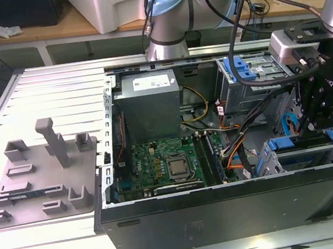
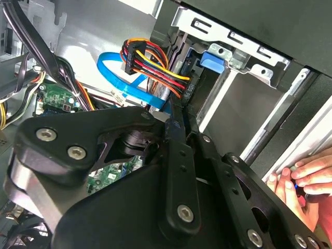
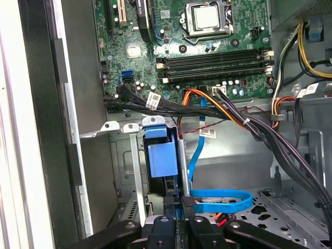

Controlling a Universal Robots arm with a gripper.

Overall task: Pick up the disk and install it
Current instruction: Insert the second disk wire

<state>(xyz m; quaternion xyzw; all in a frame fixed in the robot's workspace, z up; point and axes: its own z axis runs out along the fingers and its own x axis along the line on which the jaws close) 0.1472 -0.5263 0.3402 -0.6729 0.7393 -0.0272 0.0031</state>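
**A:** Inside the case (image 1: 224, 205), straight ahead of the gripper (image 3: 179, 203): what is the blue piece?

**B:** A plastic latch of the drive bay. It sits on the bay (image 3: 122, 155), just beyond the fingertips.

**A:** And the gripper's state?

**B:** The fingers are drawn almost together on the disk's near edge. I judge it a pinch grip, though the contact itself is partly hidden.

**A:** Why hold it by the edge?

**B:** Probably because the slot is narrow. A thin grip on the trailing edge lets the frame's rails line up with the bay walls.

**A:** And the wiring?

**B:** The cable bundle (image 3: 218, 106) crosses beyond the disk, and the blue cable (image 3: 223, 199) loops just beside the fingers. A slim grip helps to avoid both.

**A:** Anything else nearby?

**B:** A hand (image 2: 303, 179) rests at the case rim, off to one side of the gripper.
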